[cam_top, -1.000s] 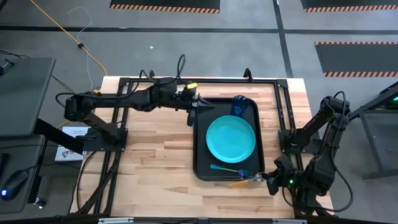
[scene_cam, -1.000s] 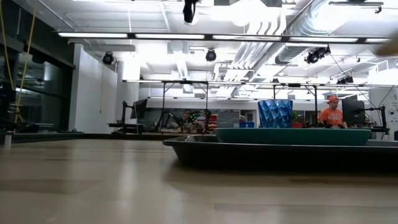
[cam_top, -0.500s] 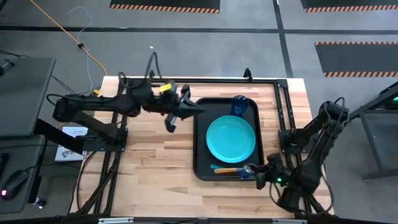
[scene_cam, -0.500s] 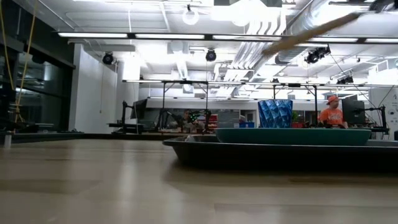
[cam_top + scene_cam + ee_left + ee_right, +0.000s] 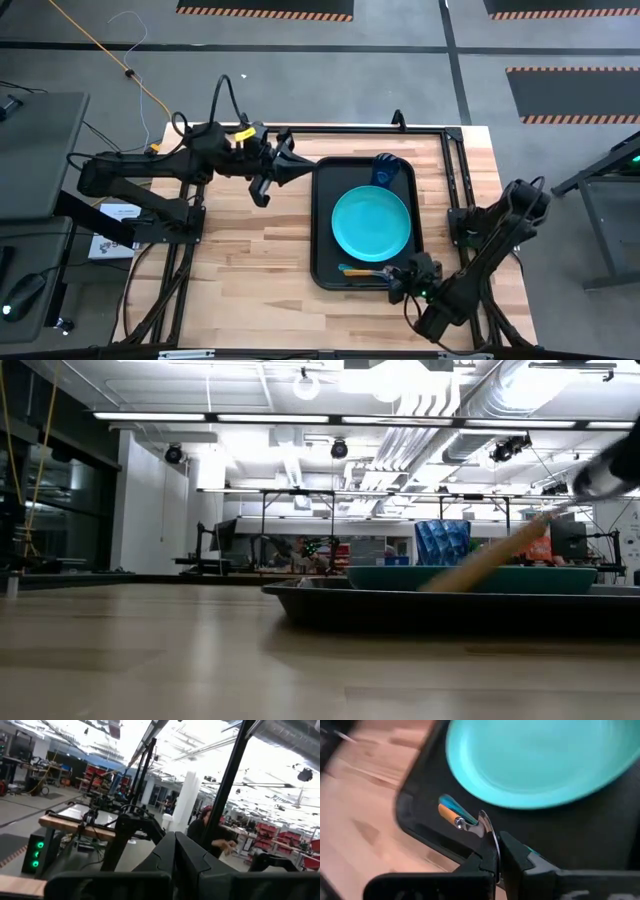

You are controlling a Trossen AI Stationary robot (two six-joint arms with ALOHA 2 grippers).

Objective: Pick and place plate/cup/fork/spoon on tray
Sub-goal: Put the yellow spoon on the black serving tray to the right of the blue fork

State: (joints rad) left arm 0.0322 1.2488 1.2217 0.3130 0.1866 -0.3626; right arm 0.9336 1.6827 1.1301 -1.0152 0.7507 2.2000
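The black tray (image 5: 322, 230) holds the turquoise plate (image 5: 371, 222), the dark-blue cup (image 5: 387, 170) at its far right corner, and the teal-handled fork (image 5: 350, 267) lying flat near its near edge. My right gripper (image 5: 403, 277) hangs over the tray's near right corner, shut on the orange-handled spoon (image 5: 372, 274), which lies just beside the fork. My left gripper (image 5: 298, 170) is raised off the tray's far left corner, shut, with nothing in it. My right gripper pinches the spoon's metal bowl (image 5: 485, 824) edgewise between its two fingers, slanting down from the table's near right. The orange handle (image 5: 448, 814) sticks out ahead of the fingers toward the table's left, tilted down over the tray (image 5: 420, 815). Whether its free end touches the tray I cannot tell.
Bare wooden tabletop (image 5: 250, 260) lies left of the tray. A black frame (image 5: 330, 131) runs along the table's far side and edges. In the low view the spoon handle (image 5: 480, 565) slants down in front of the plate (image 5: 400, 577) and cup (image 5: 442, 542).
My right gripper has gone down and toward the table's left with the spoon, from beyond the tray's near edge to over the tray beside the fork; the handle has sunk low. My left gripper has risen and drawn back from the tray's far left corner toward the left edge.
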